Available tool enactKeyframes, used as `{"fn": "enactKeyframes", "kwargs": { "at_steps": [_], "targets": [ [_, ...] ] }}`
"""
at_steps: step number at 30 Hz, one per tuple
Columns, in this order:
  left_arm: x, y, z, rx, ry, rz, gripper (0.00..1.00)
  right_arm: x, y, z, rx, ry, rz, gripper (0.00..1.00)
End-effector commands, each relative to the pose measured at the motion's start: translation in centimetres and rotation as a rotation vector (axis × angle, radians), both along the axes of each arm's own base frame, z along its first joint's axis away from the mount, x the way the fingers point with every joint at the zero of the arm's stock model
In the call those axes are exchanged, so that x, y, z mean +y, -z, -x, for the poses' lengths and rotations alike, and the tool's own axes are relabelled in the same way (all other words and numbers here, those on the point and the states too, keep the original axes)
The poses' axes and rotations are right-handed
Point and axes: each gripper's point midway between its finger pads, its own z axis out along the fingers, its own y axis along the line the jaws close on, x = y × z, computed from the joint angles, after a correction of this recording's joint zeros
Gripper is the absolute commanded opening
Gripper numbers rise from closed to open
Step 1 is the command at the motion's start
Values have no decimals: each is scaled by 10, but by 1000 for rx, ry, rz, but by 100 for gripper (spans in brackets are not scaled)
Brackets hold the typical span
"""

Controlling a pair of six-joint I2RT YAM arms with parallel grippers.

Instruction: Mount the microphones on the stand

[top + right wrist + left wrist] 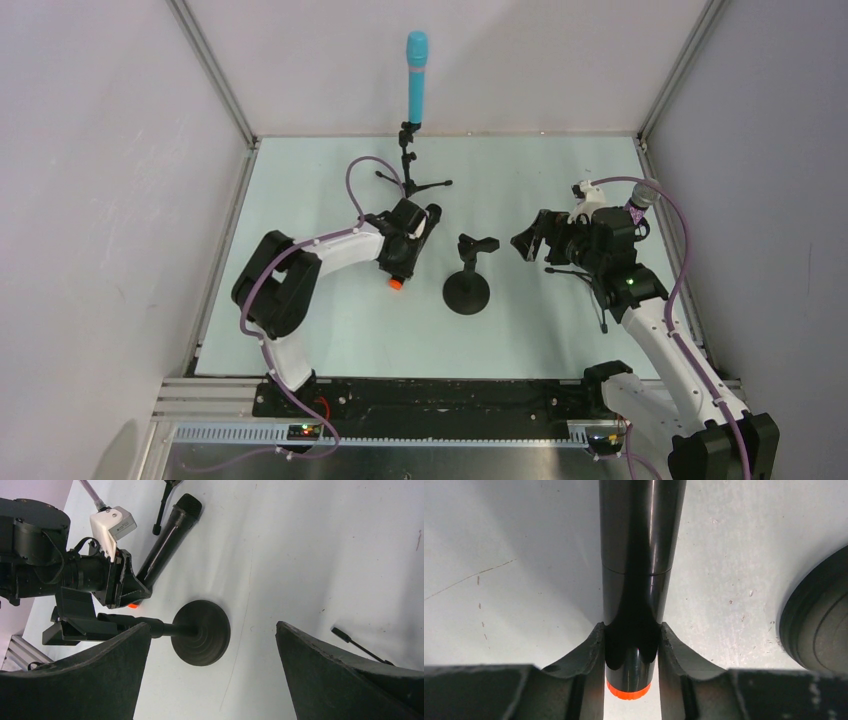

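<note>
Left claw (631,650) clamped on black mic (636,555) near its orange end, beside round stand (466,290). Right claw (212,630) gapes wide open. Turquoise mic (416,70) upright in rear tripod (409,155); purple mic (640,200) at right, partly hidden

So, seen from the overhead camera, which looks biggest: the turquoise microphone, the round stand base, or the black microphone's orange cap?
1. turquoise microphone, longest, though upright and perhaps nearer the camera.
2. round stand base, wider but shorter; close to first.
3. orange cap on the black microphone, a tiny dot.
</note>
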Motion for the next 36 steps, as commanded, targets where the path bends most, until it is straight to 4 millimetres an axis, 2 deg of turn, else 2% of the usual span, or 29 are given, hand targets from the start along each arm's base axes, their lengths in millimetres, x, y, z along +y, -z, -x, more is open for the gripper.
{"fn": "enactKeyframes", "kwargs": {
  "at_steps": [1, 3, 7, 12, 16, 26, 33, 36],
  "targets": [
    [6, 6, 0, 7, -1, -47, 25, 1, -8, -5, -40, -1, -8, 99],
    [6, 6, 1, 10, 3, -51, 18, 2, -8, -6, -42, -3, -11, 99],
    [11, 2, 1, 4, -3, -69, 14, 3, -9, -5, -44, -5, -14, 99],
    [25, -25, -9, -86, -35, -120, 5, 2, -10, -5, -46, -5, -12, 99],
    [35, -53, -16, -169, -56, -145, 1, 2, -11, -5, -48, -4, -16, 100],
    [52, -131, -23, -397, -86, -130, 0, 2, -14, -2, -55, -5, -20, 99],
    [56, -197, -14, -568, -63, -61, 0, 3, -20, 0, -73, -8, -36, 99],
    [57, -233, -8, -649, -65, 13, 0, 4, -25, 1, -88, -10, -45, 99]
  ]
}}
